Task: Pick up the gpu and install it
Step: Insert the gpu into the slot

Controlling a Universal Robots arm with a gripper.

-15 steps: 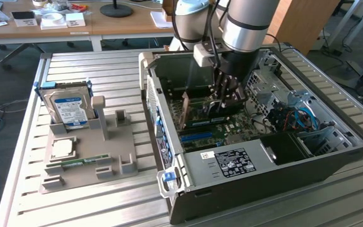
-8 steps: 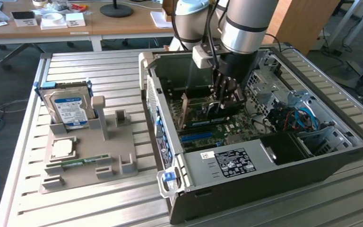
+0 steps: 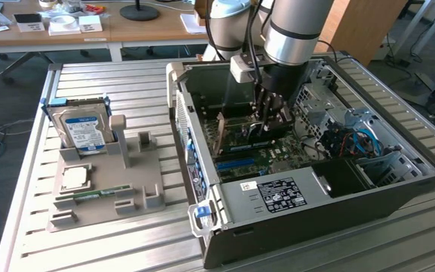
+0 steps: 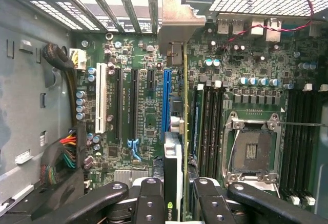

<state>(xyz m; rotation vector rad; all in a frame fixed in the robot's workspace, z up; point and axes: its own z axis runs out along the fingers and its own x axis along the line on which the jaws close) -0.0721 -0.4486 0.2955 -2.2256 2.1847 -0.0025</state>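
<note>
The black two-fingered gripper (image 4: 177,198) is clamped on the gpu (image 4: 174,172), a thin flat expansion card seen edge-on in the wrist view. One dark finger (image 4: 148,201) sits on each face, with a pale heat-sink block bearing a small green logo between them.

The card hangs straight below the jaws, inside the computer. Its long axis runs away from the grip toward the rear wall, where its bent grey metal bracket (image 4: 177,26) meets the row of blue-tabbed slot openings. That axis lies parallel to the long blue plastic expansion slot (image 4: 166,98) on the green motherboard (image 4: 138,131). The card's thin edge appears just beside that slot, on the side toward the square silver processor socket (image 4: 254,149). I cannot tell whether its lower edge has entered a slot or sits above it. My judgement is that alignment between card edge and slot is what matters here.

In the exterior view, the silver-and-black arm (image 3: 293,28) comes down from above, with its wrist pointing straight down into the open dark-grey tower case (image 3: 293,226). The case lies on its side on a slatted metal table (image 3: 111,249). A blue-and-white-labelled hard drive (image 3: 81,127) stands in a grey moulded fixture (image 3: 119,198), well apart at the exterior view's left.
</note>
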